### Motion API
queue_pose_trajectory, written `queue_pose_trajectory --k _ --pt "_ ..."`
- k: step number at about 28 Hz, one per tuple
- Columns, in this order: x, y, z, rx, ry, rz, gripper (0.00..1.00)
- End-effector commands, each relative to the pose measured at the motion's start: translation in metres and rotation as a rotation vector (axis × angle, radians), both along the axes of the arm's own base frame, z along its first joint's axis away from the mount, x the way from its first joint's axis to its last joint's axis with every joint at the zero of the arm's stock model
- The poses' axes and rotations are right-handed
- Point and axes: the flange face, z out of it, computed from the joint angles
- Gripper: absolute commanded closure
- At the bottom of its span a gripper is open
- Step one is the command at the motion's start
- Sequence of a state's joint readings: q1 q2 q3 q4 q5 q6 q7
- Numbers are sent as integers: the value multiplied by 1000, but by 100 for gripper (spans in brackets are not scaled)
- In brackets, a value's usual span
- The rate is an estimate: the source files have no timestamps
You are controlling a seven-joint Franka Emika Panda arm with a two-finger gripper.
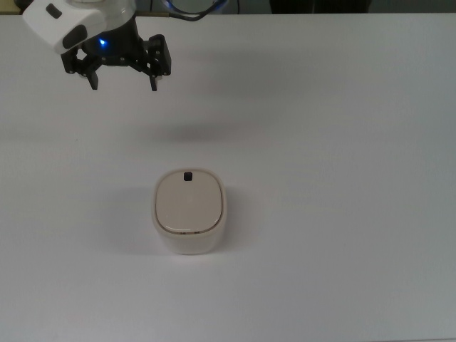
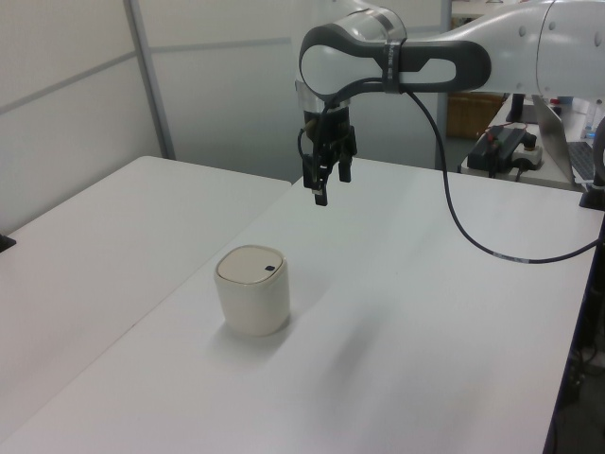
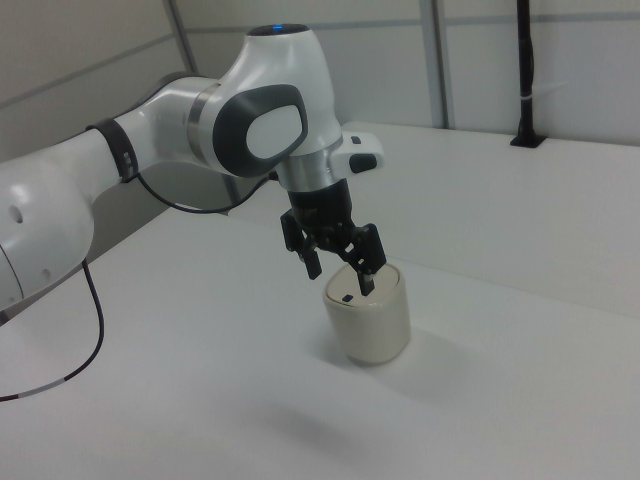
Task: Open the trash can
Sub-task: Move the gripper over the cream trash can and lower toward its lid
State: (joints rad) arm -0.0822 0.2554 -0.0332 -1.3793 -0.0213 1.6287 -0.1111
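Top view looks straight down; left and right views face obliquely across the table (image 1: 342,142).

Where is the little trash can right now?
The trash can stands alone on the white table, near the middle of the top view, lid shut. The open gripper hangs in the air, apart from it, toward the top view's upper left.

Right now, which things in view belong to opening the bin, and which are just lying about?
Job:
- small cream-white plastic trash can
- its beige flat lid
- tiny black button
- black two-finger gripper, open, above the table

Lying about:
- white table
- black cable
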Motion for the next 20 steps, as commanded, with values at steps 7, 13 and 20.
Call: queue_pose_trajectory --k 7,13,20 --pt "-3 8 5 12 -9 19 57" --pt "-1 15 4 16 -7 31 100" --pt "4 31 0 20 -21 54 100"
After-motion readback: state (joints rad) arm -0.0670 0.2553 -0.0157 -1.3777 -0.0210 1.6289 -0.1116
